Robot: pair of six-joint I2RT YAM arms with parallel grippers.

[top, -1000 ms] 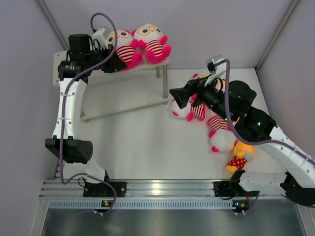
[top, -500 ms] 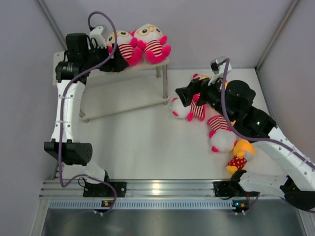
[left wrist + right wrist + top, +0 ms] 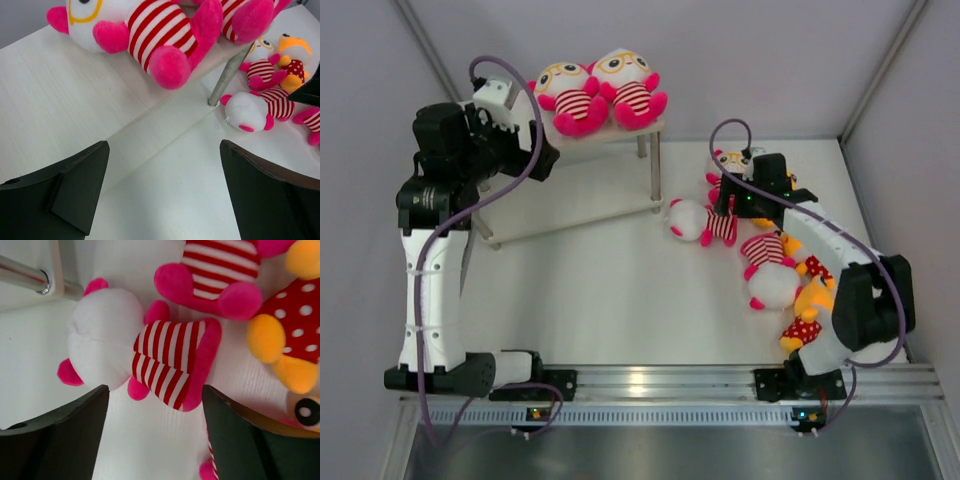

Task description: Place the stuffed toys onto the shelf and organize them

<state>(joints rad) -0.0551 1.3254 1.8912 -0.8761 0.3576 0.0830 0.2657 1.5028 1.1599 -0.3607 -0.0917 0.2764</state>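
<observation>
Two striped stuffed toys (image 3: 565,97) (image 3: 628,88) sit side by side on the top board of the shelf (image 3: 575,190). In the left wrist view the nearer one (image 3: 150,37) lies on the board (image 3: 60,90). My left gripper (image 3: 545,158) (image 3: 162,150) is open and empty, drawn back to the left of them. My right gripper (image 3: 720,205) (image 3: 155,390) hangs open just above a face-down striped toy (image 3: 698,222) (image 3: 150,357) on the table by the shelf leg. More toys lie around it: a striped one (image 3: 728,162), another striped (image 3: 770,270), and orange polka-dot ones (image 3: 808,305) (image 3: 295,325).
The shelf's silver leg (image 3: 655,170) (image 3: 227,75) stands close to the face-down toy. Grey walls close in the table on three sides. The arm bases and a metal rail (image 3: 640,385) run along the near edge.
My left gripper has opened, let go of the left striped toy on the shelf, and drawn back to the left. My right arm has swung round over the face-down toy, jaws slightly narrower.
</observation>
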